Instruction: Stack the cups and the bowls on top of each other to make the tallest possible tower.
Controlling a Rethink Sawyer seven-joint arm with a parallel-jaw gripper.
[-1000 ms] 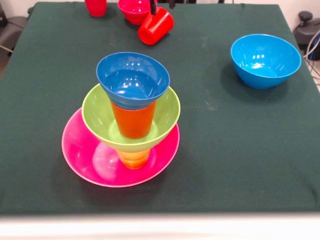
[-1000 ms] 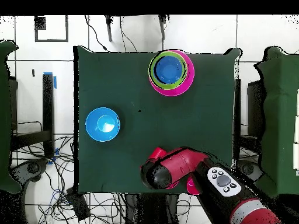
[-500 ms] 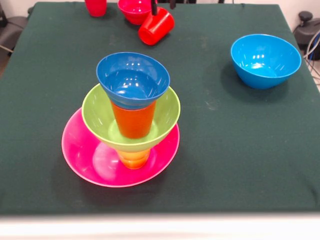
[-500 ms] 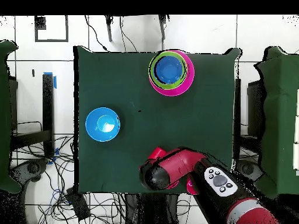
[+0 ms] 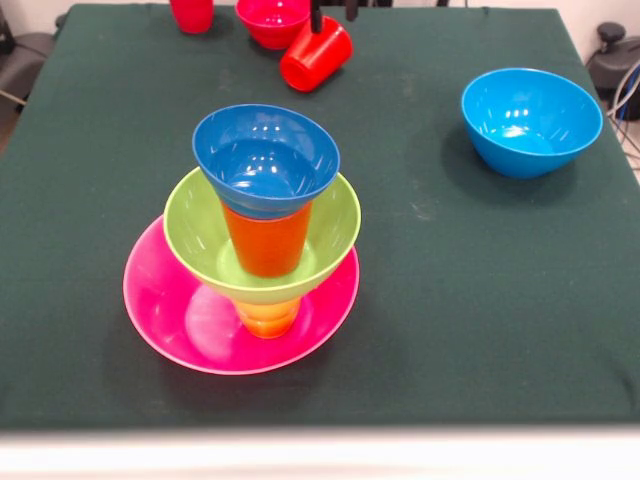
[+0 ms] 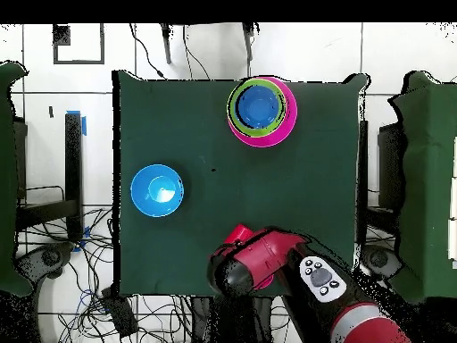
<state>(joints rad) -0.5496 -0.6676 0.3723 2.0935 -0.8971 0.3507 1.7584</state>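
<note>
The tower stands front left on the table: a wide pink bowl (image 5: 170, 300), a yellow cup (image 5: 268, 318), a lime green bowl (image 5: 335, 225), an orange cup (image 5: 268, 243) and a dark blue bowl (image 5: 265, 155) on top. From overhead the tower (image 6: 260, 109) shows as nested rings. At the far edge a red cup (image 5: 315, 53) lies tipped, and my gripper (image 5: 332, 14) is open close to it, with only the black fingertips (image 5: 316, 16) showing. Overhead, the arm's head covers the gripper, and the red cup (image 6: 236, 236) peeks out beside it.
A light blue bowl (image 5: 530, 120) sits alone at the right, seen overhead at the left (image 6: 157, 190). Another red cup (image 5: 192, 14) stands upright at the far edge, and a small red bowl (image 5: 272, 20) lies just behind the tipped cup. The dark green cloth (image 5: 450, 300) covers the table.
The tipped red cup and the fingertips have shifted a little to the right and nearer in the front view. Overhead, the arm has swung slightly left. The tower is unchanged.
</note>
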